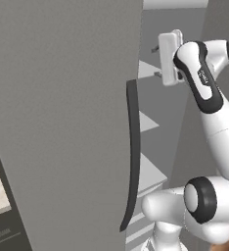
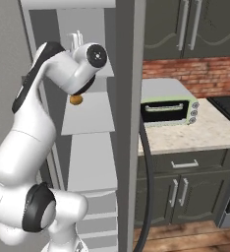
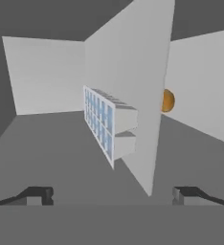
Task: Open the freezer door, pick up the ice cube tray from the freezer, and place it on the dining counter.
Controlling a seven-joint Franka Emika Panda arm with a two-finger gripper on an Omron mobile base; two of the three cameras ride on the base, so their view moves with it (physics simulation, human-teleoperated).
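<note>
Ice cube tray (image 3: 106, 125), frame centre, on freezer shelf (image 3: 133, 95): judged light, rigid, slippery; grasp across narrow rim. Gripper (image 3: 114, 195) spread wide, empty, short of tray.

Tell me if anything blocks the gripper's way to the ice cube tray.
Nothing visible does. In the hand view the open gripper faces the tray on its shelf with clear space between. The orange item sits on the shelf's far side, off the path.

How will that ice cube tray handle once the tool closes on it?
The ice cube tray looks rigid and thin-walled, so probably light and stiff. Its smooth sides may slip. The open tool hasn't reached it.
</note>
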